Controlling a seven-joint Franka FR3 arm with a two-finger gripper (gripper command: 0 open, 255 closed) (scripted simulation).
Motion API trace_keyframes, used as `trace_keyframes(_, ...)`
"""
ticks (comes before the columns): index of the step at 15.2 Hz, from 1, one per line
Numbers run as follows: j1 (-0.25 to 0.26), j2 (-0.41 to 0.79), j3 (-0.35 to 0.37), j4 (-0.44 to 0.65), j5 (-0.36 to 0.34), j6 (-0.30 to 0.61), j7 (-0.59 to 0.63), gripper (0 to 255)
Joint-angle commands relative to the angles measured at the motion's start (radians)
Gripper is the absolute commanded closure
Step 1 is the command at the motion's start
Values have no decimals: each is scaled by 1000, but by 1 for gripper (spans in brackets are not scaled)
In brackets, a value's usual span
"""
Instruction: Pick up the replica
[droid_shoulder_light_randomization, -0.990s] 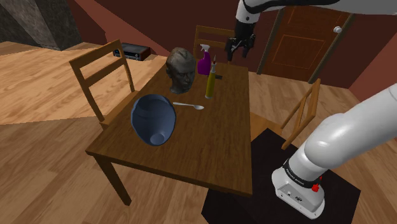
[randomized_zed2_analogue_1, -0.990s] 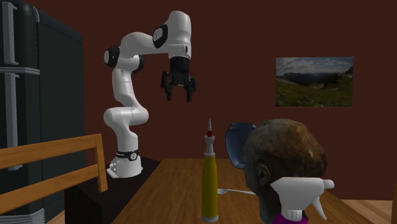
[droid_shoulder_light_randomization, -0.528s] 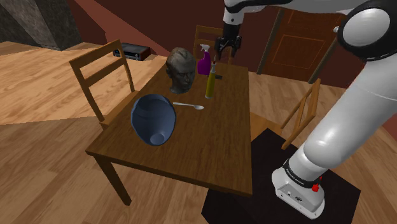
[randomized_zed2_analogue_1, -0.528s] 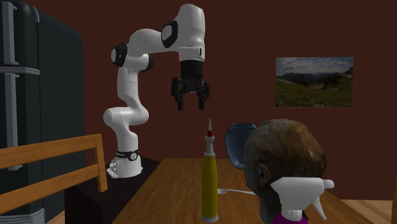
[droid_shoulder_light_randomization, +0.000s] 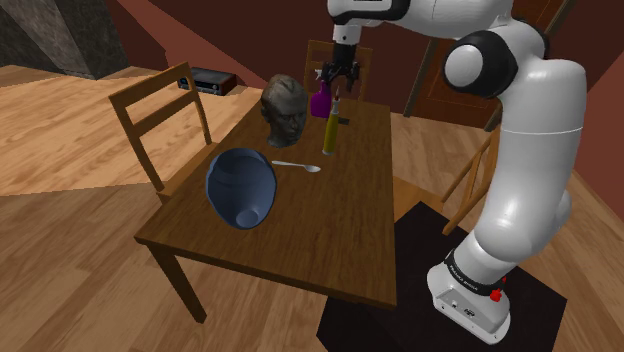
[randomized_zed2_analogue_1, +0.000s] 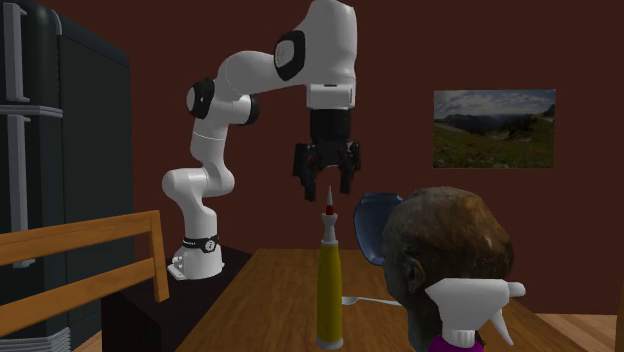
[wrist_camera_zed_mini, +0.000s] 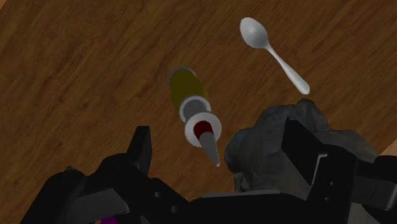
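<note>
Seen from the shoulder view, the head replica (droid_shoulder_light_randomization: 283, 107) stands at the far end of the worktop (droid_shoulder_light_randomization: 330, 220), with a spray bottle (droid_shoulder_light_randomization: 320, 100) just to its right and a squeeze bottle (droid_shoulder_light_randomization: 330, 128) in front of that. A spoon (droid_shoulder_light_randomization: 297, 165) lies nearer the camera. The bowl (droid_shoulder_light_randomization: 241, 188) sits nearer still, to the left.

On the wooden table (droid_shoulder_light_randomization: 340, 240) a blue bowl (droid_shoulder_light_randomization: 241, 187) is seen tipped on its side near one long edge. A spoon (droid_shoulder_light_randomization: 296, 166) is laid flat just beside it. A yellow bottle (droid_shoulder_light_randomization: 329, 135) is stood upright near the far edge, and a purple spray bottle (droid_shoulder_light_randomization: 320, 101) is placed close behind it.
</note>
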Motion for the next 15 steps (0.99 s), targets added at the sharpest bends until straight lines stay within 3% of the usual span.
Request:
trace_keyframes(1, -19, 105, 2, 138, 20, -51, -7, 0)
trace_keyframes(10, -15, 97, 3, 23, 20, 55, -16, 0)
trace_keyframes(11, -14, 95, 3, 20, 20, 56, -16, 255)
trace_keyframes(15, -14, 96, 3, 20, 20, 57, -16, 255)
